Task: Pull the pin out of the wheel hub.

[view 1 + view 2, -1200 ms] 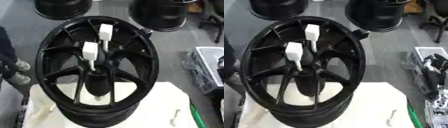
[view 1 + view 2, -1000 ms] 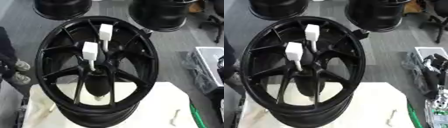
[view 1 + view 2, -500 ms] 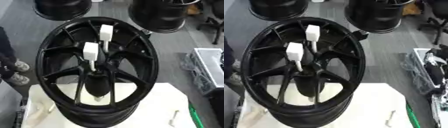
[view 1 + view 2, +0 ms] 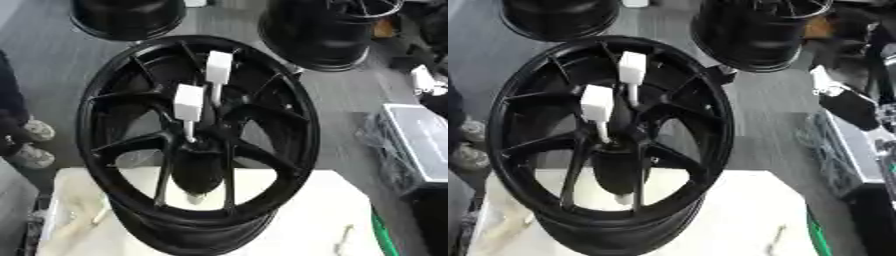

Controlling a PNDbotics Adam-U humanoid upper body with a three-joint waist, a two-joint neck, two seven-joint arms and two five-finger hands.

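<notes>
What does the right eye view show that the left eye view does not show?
The right eye view shows more of the robot's right arm, black with a white part, coming in at the right edge above the grey case; I cannot make out its hand. Only the left eye view shows both shoes of a person at the left edge clearly. Both share the black wheel standing on the white table, two white-handled pins still in its hub, and two more wheels behind.
</notes>
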